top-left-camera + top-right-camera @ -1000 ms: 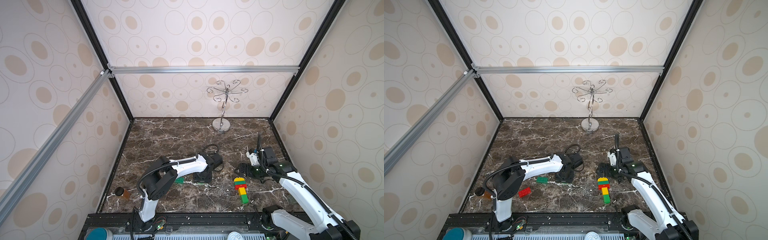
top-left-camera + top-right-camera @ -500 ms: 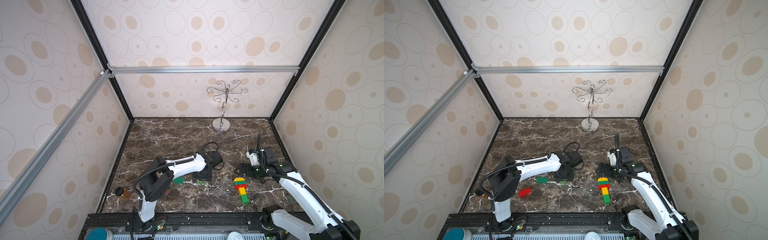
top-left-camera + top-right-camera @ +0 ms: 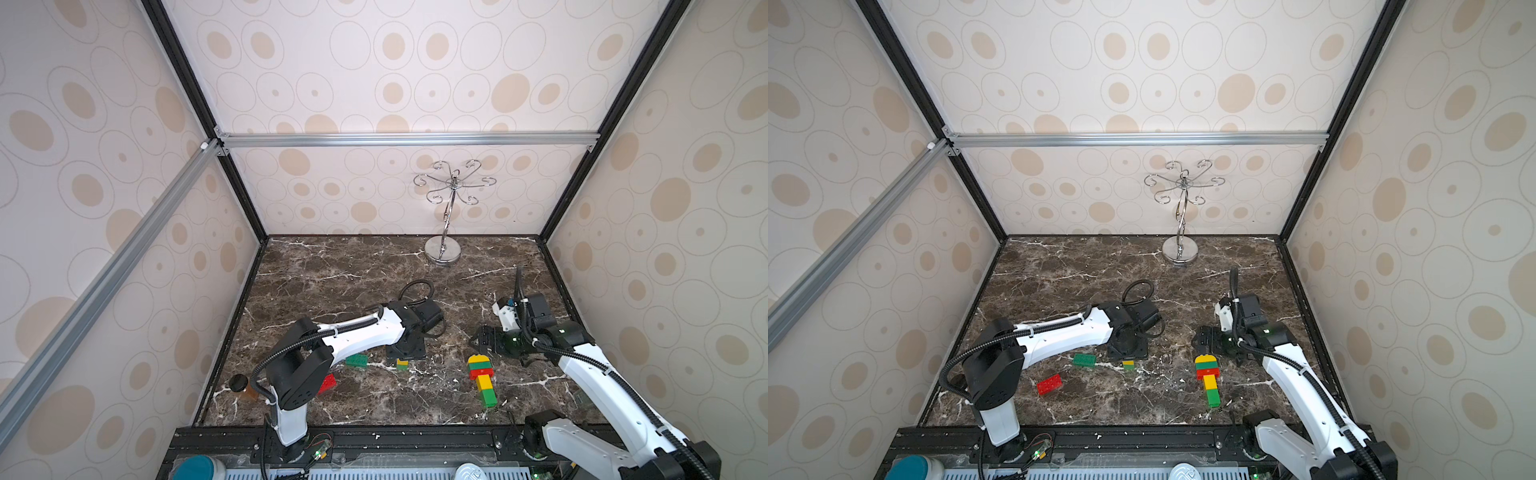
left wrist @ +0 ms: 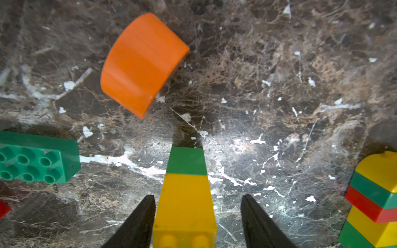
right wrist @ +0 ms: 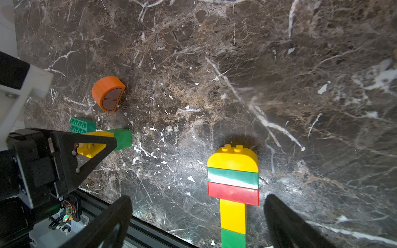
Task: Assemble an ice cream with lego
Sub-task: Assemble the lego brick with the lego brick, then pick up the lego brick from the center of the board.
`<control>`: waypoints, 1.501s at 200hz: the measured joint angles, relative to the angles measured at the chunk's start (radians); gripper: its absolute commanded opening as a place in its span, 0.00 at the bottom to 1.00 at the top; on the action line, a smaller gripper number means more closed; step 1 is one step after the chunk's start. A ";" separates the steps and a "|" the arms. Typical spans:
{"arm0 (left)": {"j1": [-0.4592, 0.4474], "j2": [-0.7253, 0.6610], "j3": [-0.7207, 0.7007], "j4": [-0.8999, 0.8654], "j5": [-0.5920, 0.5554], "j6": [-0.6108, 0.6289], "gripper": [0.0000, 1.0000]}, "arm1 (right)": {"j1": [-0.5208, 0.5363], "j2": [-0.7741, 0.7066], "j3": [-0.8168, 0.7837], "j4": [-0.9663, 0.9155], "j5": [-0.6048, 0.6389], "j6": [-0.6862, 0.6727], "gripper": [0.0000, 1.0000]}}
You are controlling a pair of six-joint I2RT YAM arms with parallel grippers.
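Two pieces lay nearest the front edge of the table (image 3: 1100, 270): the loose red brick (image 3: 1049, 384) and the green foot of the stack (image 5: 233, 184). The stack lay flat, with green, yellow, red, green and a yellow dome running away from that edge. The right gripper (image 5: 197, 197) hung over the stack's narrow stem, fingers spread wide and touching nothing. A close there would pinch nothing, and one lower down likely only the stem. The joint under the wider red layer might then pop, or the whole stack might pivot on the smooth marble.

About level with the dome, the left gripper (image 4: 197, 195) straddled the pair (image 4: 185, 189), a yellow brick joined to a green one, standing upright on the table. Its fingers were parted and gripped nothing: one sat just beside the yellow brick, perhaps touching, while its twin stood clear. That lopsided stance looked the main risk. Closing would probably shove the pair sideways before clamping. Lifting off might snag it on the close finger and skew it. The green brick (image 4: 38, 158) lay near, where a sliding pair could knock it.

Farther out, the orange dome (image 4: 141, 62) lay apart from everything, its hollow face turned sideways. Its curved back could slip from a pinch. Farthest, the stand (image 3: 444, 249) stood well clear and threatened nothing.
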 measured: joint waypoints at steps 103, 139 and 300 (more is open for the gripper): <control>0.000 -0.155 -0.026 -0.005 -0.064 0.018 1.00 | 0.000 -0.002 0.000 0.000 0.000 -0.003 0.98; 0.003 -0.242 -0.040 -0.035 -0.117 0.048 1.00 | 0.000 -0.002 0.000 0.000 0.000 -0.004 0.99; 0.309 -0.380 -0.435 0.121 -0.075 0.401 1.00 | 0.000 -0.002 0.000 0.000 0.003 -0.006 0.98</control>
